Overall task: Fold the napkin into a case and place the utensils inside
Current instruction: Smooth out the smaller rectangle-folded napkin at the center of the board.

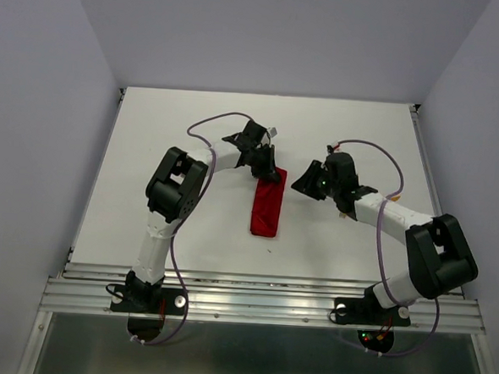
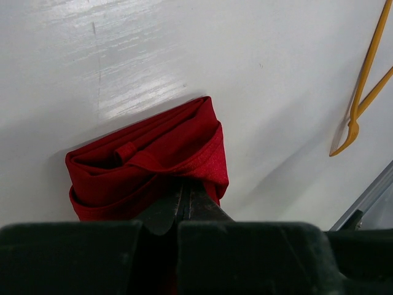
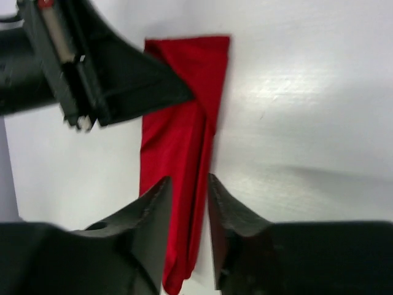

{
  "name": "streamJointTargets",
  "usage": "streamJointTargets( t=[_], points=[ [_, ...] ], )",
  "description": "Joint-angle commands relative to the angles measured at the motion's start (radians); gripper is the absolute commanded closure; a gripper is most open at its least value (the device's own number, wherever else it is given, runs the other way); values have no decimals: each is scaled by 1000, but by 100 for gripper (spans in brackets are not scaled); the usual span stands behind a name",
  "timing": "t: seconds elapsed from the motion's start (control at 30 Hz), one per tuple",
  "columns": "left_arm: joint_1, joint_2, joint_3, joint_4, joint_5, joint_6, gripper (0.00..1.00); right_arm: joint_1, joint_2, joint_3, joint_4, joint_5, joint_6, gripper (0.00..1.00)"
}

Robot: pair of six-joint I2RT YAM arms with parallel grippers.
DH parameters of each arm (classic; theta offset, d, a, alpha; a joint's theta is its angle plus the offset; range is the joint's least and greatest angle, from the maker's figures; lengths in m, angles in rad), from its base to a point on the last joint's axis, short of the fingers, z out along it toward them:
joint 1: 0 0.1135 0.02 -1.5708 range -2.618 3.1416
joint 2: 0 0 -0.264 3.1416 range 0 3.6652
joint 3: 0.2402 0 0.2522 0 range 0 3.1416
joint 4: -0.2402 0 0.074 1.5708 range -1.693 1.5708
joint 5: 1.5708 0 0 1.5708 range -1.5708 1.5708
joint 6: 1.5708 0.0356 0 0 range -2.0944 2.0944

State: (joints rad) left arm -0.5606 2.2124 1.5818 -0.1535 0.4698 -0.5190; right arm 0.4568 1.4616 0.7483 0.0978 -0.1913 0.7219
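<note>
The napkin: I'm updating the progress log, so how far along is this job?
Done: the napkin is folded into a narrow red case on the table. In hand: the left gripper is shut on one end of it, while the right gripper is closing near the strip. Left: the orange utensils lie on the table, outside the case, not yet inserted.

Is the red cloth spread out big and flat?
No, the cloth is folded up into a long, narrow strip.
</note>
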Motion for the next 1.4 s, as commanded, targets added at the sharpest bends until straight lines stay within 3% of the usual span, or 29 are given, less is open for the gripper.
streamJointTargets(
  t=[0.0, 0.03, 0.07, 0.3, 0.6, 0.9, 1.1, 1.37],
  points=[
    [1, 4, -29, -21, -31, 53, 100, -55, 63, 97, -21, 10, -58, 69],
    [1, 7, -26, -21, -23, 56, 100, -55, 113, 144, -23, 6, -71, 79],
    [1, 7, -26, -23, -23, 56, 100, -55, 138, 166, -23, -2, -75, 81],
    [1, 10, -25, -31, -8, 71, 100, -66, 299, 318, -17, -31, -79, 87],
    [1, 15, -20, -31, 0, 77, 100, -66, 440, 413, 0, -74, -88, 90],
    [1, 32, 6, -38, 9, 88, 100, -66, 514, 405, 37, -194, -99, 94],
    [1, 27, 9, -44, 13, 94, 100, -66, 548, 422, -39, -131, -105, 94],
    [1, -109, -29, -98, -5, 112, 100, -66, 559, 442, -92, -31, -99, 96]
  ],
)
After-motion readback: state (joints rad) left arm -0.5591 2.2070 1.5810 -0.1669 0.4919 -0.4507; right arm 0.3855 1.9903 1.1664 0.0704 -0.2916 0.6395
